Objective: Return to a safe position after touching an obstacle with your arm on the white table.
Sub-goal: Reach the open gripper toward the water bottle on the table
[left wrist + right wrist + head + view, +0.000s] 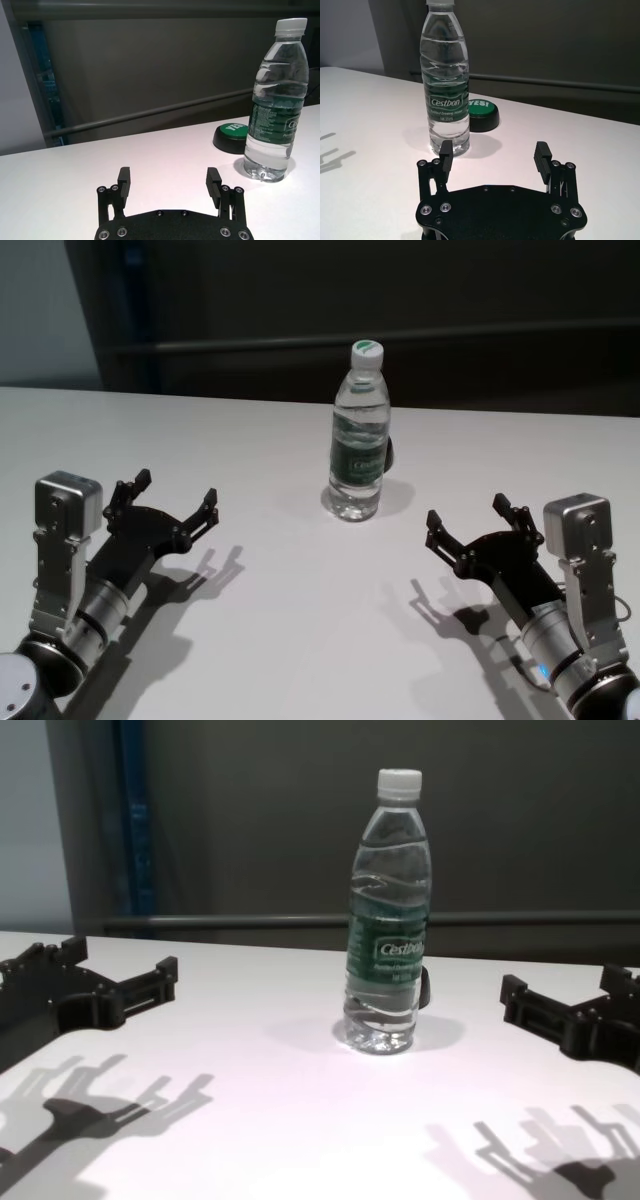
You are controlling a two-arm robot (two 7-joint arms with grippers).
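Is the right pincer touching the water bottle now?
Apart. In the head view, bare white table shows between the open right pincer and the water bottle.

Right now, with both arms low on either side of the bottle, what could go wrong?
The bottle stands tall and narrow on the white table, between the open left gripper and open right gripper, so a sideways sweep by either arm could tip it. If it falls backward, it may hit the dark dome just behind. Both grippers hover low, so any dip risks scraping the tabletop.
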